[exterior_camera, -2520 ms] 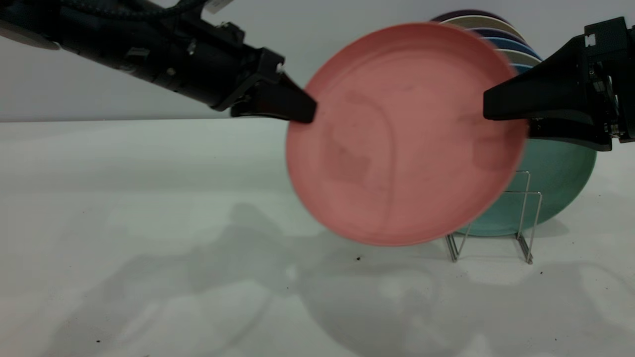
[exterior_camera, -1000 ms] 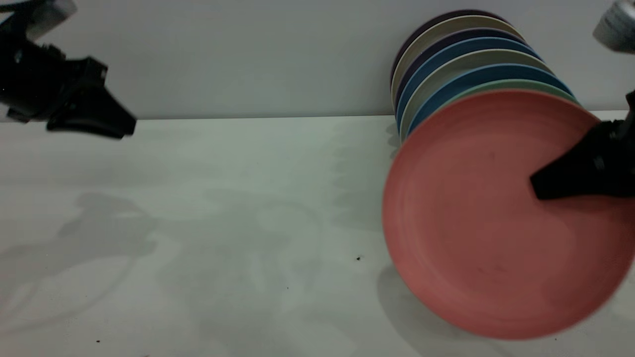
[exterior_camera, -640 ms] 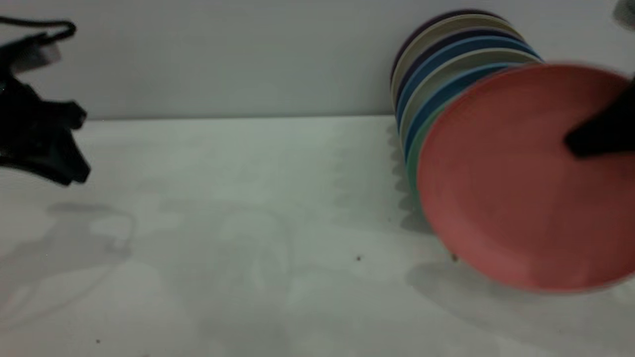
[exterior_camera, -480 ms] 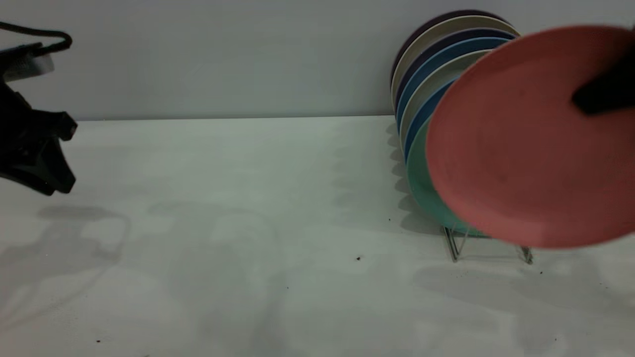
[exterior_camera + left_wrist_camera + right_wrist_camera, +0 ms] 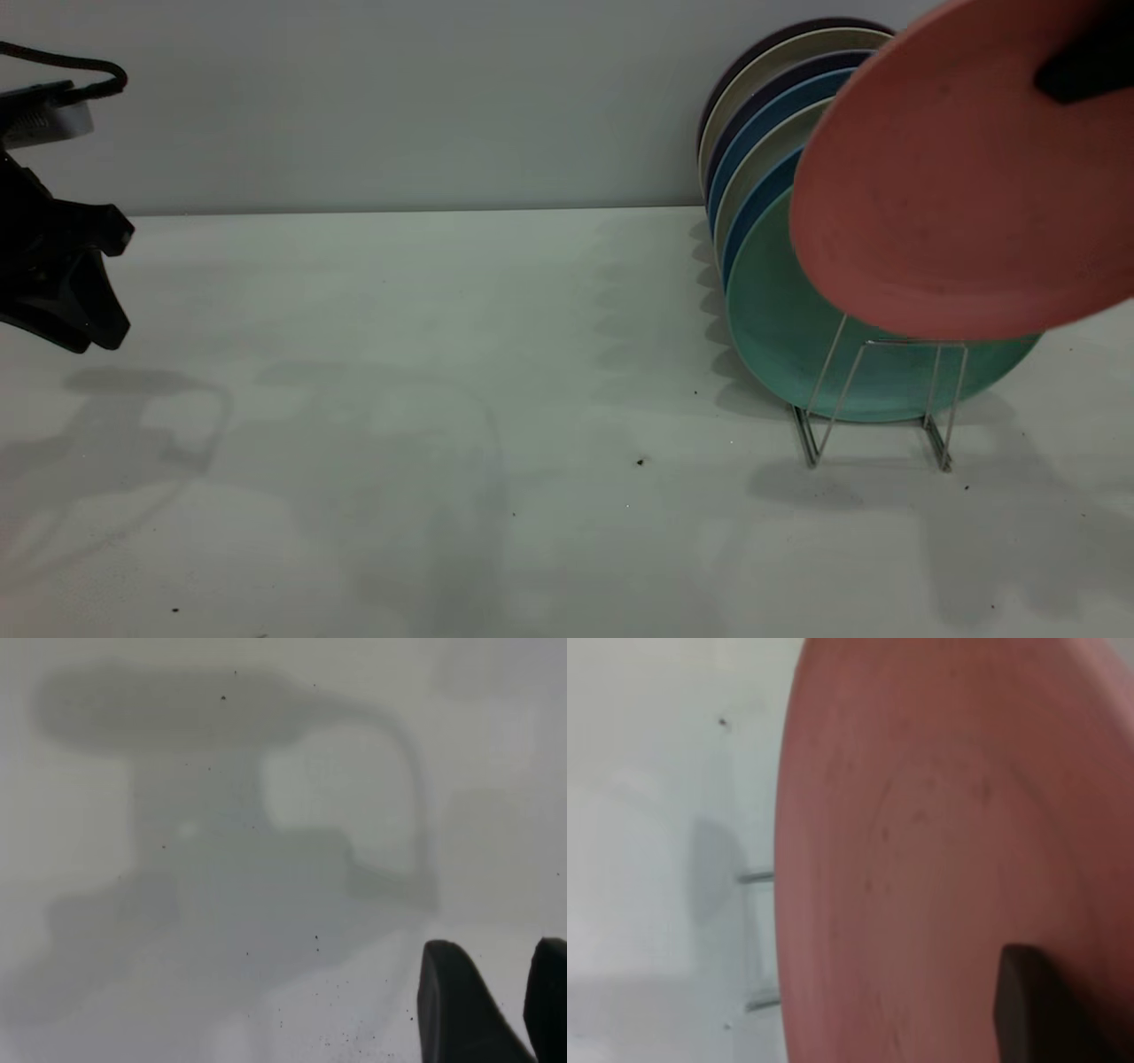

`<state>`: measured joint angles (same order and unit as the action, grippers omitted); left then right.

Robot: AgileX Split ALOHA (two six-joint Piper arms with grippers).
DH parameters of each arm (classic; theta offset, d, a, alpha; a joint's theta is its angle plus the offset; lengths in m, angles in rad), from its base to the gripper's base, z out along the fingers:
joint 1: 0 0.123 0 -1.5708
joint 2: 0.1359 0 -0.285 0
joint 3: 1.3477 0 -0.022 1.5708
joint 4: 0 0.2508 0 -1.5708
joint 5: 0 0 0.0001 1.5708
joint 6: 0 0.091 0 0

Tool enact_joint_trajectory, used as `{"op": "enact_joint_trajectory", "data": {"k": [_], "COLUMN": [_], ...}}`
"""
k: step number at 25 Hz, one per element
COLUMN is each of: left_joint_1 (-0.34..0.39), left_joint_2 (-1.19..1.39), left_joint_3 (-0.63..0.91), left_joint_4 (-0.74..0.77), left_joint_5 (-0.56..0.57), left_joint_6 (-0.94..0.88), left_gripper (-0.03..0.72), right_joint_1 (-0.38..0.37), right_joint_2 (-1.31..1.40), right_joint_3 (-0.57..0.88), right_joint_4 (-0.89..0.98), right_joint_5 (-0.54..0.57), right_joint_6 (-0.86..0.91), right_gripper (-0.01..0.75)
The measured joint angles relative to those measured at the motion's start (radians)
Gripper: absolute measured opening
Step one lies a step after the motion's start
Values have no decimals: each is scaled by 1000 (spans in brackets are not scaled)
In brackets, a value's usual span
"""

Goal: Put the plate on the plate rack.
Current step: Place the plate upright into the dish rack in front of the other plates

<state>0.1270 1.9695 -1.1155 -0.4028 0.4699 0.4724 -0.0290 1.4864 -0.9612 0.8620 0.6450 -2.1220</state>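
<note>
The salmon-pink plate (image 5: 939,177) hangs tilted in the air at the upper right. It is above the front of the silver wire plate rack (image 5: 886,399) and overlaps the racked plates. My right gripper (image 5: 1085,71) is shut on its upper right rim. In the right wrist view the plate (image 5: 939,833) fills the middle and right of the frame, with one dark finger (image 5: 1028,1001) pressed on its face and the other finger hidden behind it. Rack wires (image 5: 757,877) show beside the plate's edge. My left gripper (image 5: 84,341) is open and empty at the far left, just above the table (image 5: 493,948).
A teal-green plate (image 5: 788,346) stands in the rack's front slot, with several blue, beige and dark plates (image 5: 753,115) in a row behind it. The white table (image 5: 399,399) stretches between the two arms, and a grey wall lies behind.
My right gripper has carried the pink plate up and to the right, uncovering the teal plate and the rack's front loops. My left gripper let go earlier and withdrew to the far left.
</note>
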Motion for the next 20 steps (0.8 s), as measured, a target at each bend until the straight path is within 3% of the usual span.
{"op": "enact_joint_trajectory", "data": {"k": [10, 20], "left_joint_1": [0, 0], "left_joint_2": [0, 0], "left_joint_3": [0, 0], "left_joint_4": [0, 1], "left_joint_5": [0, 0], "left_joint_6": [0, -1], "left_gripper": [238, 239], "right_joint_1": [0, 0], "right_joint_2": [118, 222], "right_joint_3": [-124, -128], "right_joint_4": [18, 45], "right_joint_5": [-2, 0], "right_joint_6": [0, 0], "right_gripper": [121, 121]}}
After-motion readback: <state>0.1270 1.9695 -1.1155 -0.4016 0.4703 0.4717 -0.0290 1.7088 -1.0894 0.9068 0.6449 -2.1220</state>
